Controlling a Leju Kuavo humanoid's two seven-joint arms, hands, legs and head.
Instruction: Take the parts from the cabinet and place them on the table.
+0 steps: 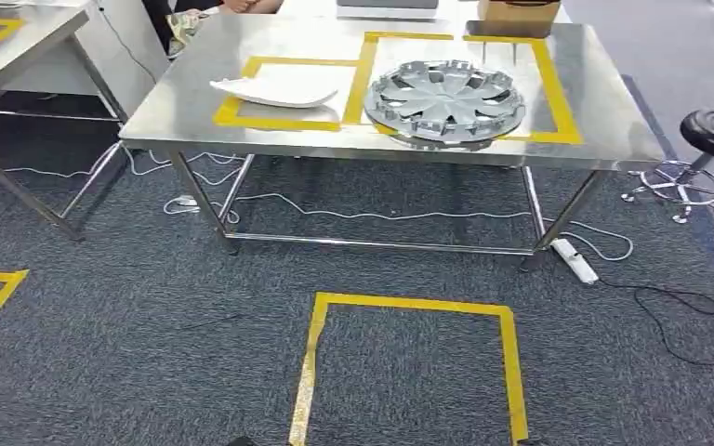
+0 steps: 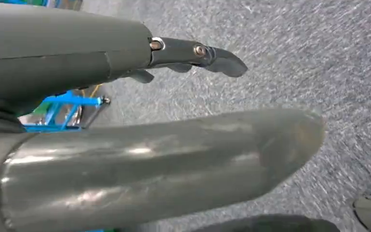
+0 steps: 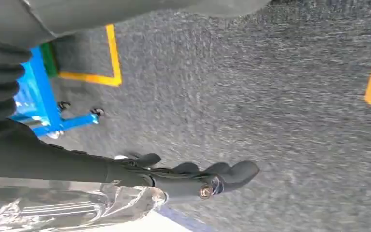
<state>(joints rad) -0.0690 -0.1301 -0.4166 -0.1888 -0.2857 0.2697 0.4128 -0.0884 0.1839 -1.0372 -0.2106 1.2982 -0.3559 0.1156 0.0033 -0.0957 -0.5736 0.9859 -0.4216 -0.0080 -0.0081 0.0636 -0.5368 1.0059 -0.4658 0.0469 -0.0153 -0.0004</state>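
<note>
I see the hubcap and white part on the worktop at twelve o'clock; left hand and right hand hang empty, fingers apart.

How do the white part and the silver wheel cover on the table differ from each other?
The white part is plain, curved and elongated; the silver wheel cover is round, spoked and larger. The white part lies in the left taped box, the wheel cover in the right one. Both rest on the steel table.
</note>
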